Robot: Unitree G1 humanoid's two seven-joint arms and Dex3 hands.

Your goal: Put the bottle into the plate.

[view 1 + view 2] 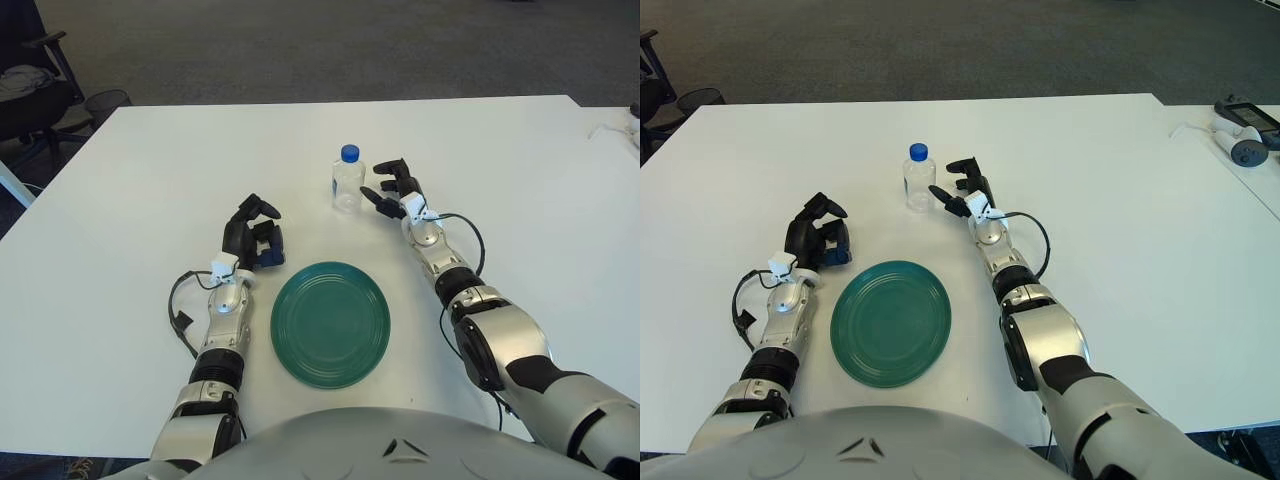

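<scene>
From my seat I see a broad white table filling most of both views, evenly lit. Beyond its far edge lies dark grey carpet. Off the table's far left corner stands a black office chair with something pale lying on its seat, and a dark round wire basket sits just beside it. Near the table's far right corner lies a grey-and-white device with a cord.
</scene>
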